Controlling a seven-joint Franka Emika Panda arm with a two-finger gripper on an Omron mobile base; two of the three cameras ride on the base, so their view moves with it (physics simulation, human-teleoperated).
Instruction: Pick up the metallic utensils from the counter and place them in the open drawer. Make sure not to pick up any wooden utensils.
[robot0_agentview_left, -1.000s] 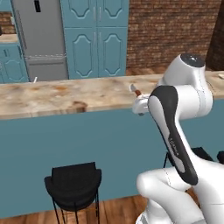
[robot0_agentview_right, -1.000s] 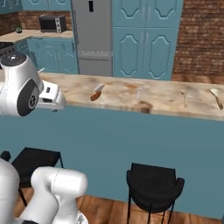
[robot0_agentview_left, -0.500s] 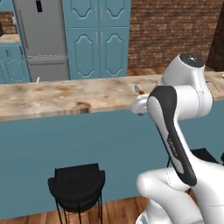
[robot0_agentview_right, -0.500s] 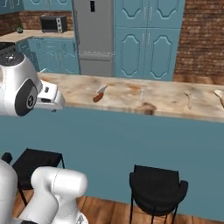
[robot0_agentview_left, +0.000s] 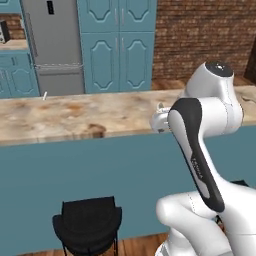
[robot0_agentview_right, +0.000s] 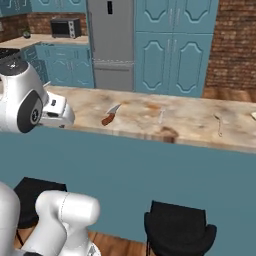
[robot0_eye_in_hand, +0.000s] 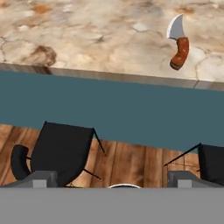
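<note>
A curved silver blade with a short reddish-brown handle lies on the tan marbled counter. To its right rests a thin all-silver piece. In the hand view the same knife sits at the upper right on the counter, close to its front edge. My gripper is open and empty, its fingertips wide apart, hovering in front of the counter edge and off to the knife's side. The white hand shows left of the knife. The open drawer is out of view.
A thin darker utensil lies farther right on the slab; its material is unclear. Black stools stand before the teal counter base. A steel fridge and teal cabinets line the back wall.
The whole picture has shifted slightly in both base views, so the camera moved. The utensils stay where they lay on the counter. The gripper remains open.
</note>
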